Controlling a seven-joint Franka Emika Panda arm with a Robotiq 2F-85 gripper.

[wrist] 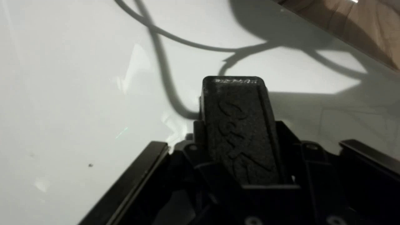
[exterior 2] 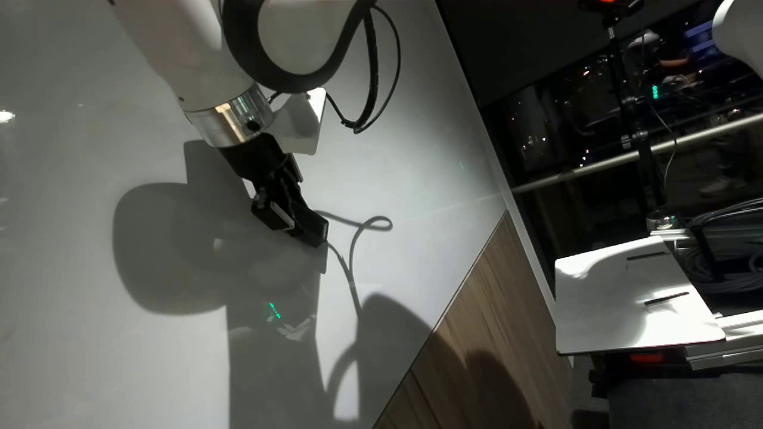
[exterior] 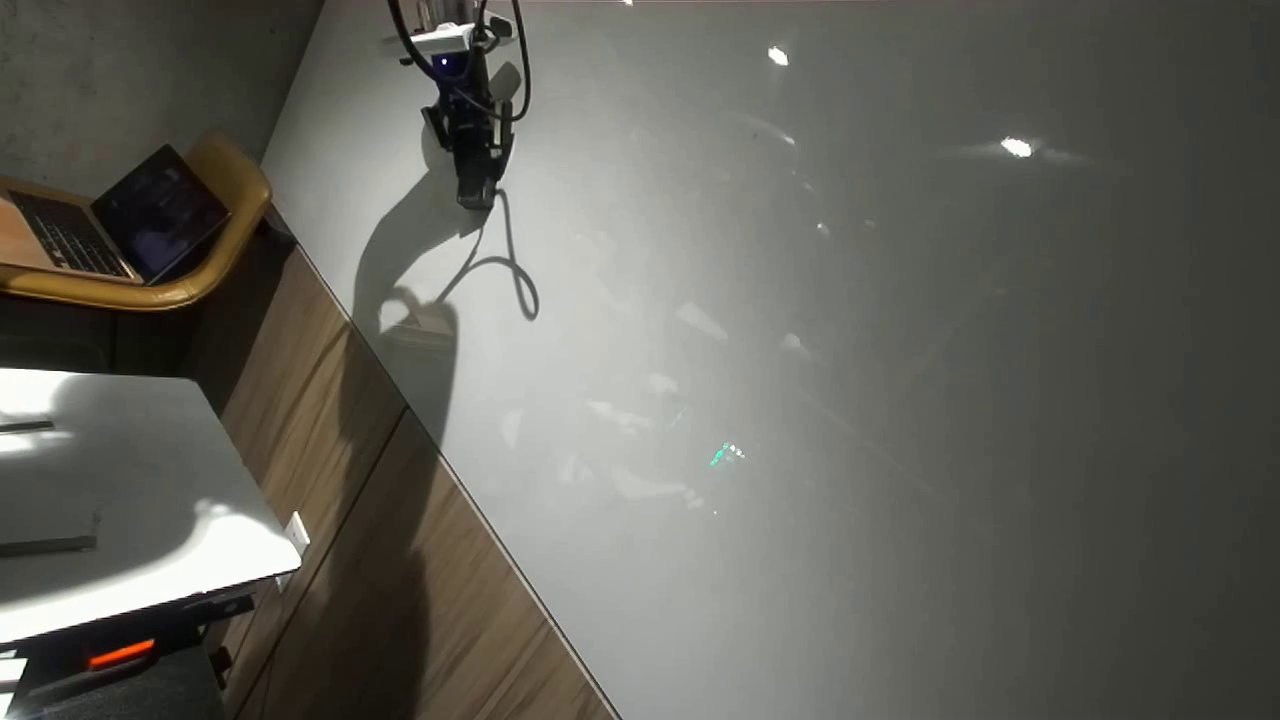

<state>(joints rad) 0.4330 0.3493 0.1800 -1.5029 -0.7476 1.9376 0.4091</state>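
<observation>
Gripper (wrist: 240, 137): jaws pressed on both long sides of a dark block (wrist: 236, 106), parted only by its width

Dark block: gripped, its free end jutting past the fingertips (wrist: 283, 137), with raised lettering hard to read; it might twist or slide out if the hold slackens or that end is pushed sideways

White surface (exterior: 900, 350): glossy, just ahead of the block in both exterior views; whether they touch I cannot tell, and reflections and overlapping shadows (exterior 2: 173, 250) could hide the gap, so a hard knock is possible

Black hose (exterior 2: 301, 81): looped behind the gripper, beside the arm (exterior 2: 185, 47); a wide turn of the arm could make it snag or tug

Wood panel (exterior: 470, 590): farther from the gripper, past the white surface's edge; if the block were dragged over that edge, the seam might catch it and jerk it loose

White tabletop (exterior 2: 602, 316): well apart from the gripper, on the wood panel's side, two thin dark strips (exterior 2: 666, 298) on it

Laptop (exterior: 155, 215): also well apart, on a yellowish seat (exterior: 240, 190); too broad a swing might strike it
</observation>
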